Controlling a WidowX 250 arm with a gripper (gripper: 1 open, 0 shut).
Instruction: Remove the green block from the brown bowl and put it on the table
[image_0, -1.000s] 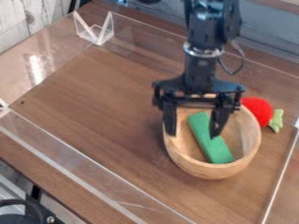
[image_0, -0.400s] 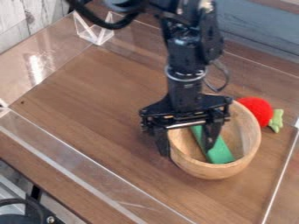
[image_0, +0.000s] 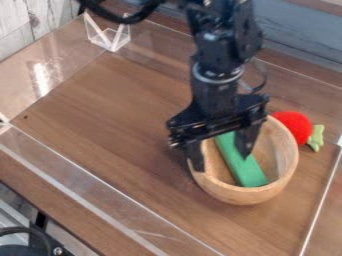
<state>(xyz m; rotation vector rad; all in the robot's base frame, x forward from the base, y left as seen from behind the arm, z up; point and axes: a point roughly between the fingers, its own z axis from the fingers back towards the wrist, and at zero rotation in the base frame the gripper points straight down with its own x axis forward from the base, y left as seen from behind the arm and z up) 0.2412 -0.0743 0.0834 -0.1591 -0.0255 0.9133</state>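
Hovering over the brown bowl, we are keeping the gripper with its two fingers spread wide, and nothing is sitting between them that we are lifting. The green block is lying inside the bowl, leaning lengthwise along its inner side, with its far end reaching near the fingers. So we are judging that we are in the approach step, and the grasp is not yet made. For the next move, we are needing to line up the fingers on both sides of the block, to lower them without pushing the rim, and then to close. After this, the bare table beside the bowl is offering a place for setting down.

About what is hard to see: the gripper is covering the far part of the bowl's rim, and perhaps the upper tip of the block. We are not being able to tell whether a finger is touching the rim or only passing in front of it. The arm is being cut off by the upper edge of the view.
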